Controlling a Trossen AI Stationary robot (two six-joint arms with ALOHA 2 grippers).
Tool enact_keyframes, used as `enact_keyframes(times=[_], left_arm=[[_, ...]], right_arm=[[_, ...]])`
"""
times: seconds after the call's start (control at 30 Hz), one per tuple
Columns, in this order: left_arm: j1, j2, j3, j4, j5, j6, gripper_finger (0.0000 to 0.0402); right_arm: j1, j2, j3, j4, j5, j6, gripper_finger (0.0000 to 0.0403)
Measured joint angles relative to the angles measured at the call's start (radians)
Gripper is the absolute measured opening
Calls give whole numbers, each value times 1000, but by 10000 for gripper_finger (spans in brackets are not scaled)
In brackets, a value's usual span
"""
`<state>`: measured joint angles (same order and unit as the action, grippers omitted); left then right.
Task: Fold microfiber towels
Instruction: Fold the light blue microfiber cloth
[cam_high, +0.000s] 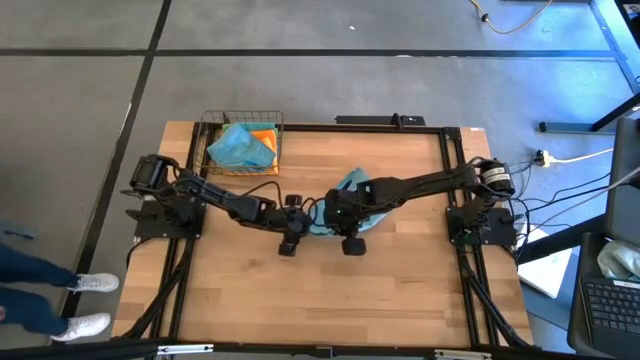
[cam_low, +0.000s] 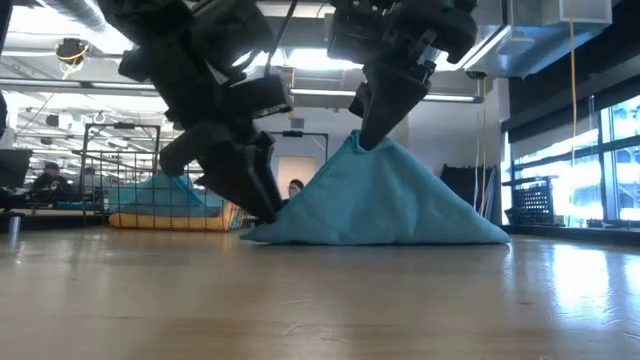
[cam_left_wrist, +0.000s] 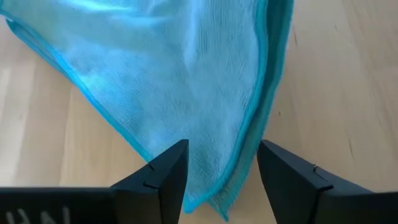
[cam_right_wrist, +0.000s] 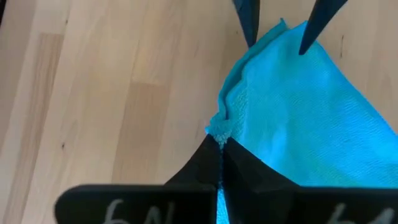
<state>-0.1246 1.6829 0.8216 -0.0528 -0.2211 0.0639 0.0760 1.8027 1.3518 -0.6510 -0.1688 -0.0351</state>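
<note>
A teal microfiber towel (cam_low: 385, 200) stands like a tent at the middle of the table, its peak raised and its lower edges on the wood. My right gripper (cam_right_wrist: 221, 155) is shut on the peak. My left gripper (cam_left_wrist: 221, 177) is open and low at the towel's left corner (cam_left_wrist: 211, 199). One finger stands on each side of that corner, which lies flat in two layers. In the high view my left gripper (cam_high: 290, 238) and right gripper (cam_high: 347, 228) stand close together over the towel (cam_high: 352, 183). My right gripper pinches a bunched bit of the towel's hemmed edge (cam_right_wrist: 219, 129) between its two shut fingers. They come slanting down from above. The cloth falls away from the hold in sloping sides, and its bottom edge (cam_low: 400, 240) rests on the table.
A wire basket (cam_high: 243, 122) at the table's far left holds more towels, teal (cam_high: 238, 148) and orange (cam_high: 265, 138). Bare wood (cam_high: 320, 295) lies toward the near edge. Black frame rails (cam_high: 452, 190) run along the table's sides.
</note>
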Motion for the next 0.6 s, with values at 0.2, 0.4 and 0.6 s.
enact_keyframes(times=[0.2, 0.4, 0.6], left_arm=[[13, 22, 5, 4, 2, 46, 184], [40, 61, 5, 3, 28, 88, 184], [59, 80, 30, 16, -37, 127, 165]], right_arm=[[0, 0, -1, 1, 0, 1, 7], [0, 0, -3, -18, 4, 33, 7], [0, 0, -3, -27, 20, 84, 4]])
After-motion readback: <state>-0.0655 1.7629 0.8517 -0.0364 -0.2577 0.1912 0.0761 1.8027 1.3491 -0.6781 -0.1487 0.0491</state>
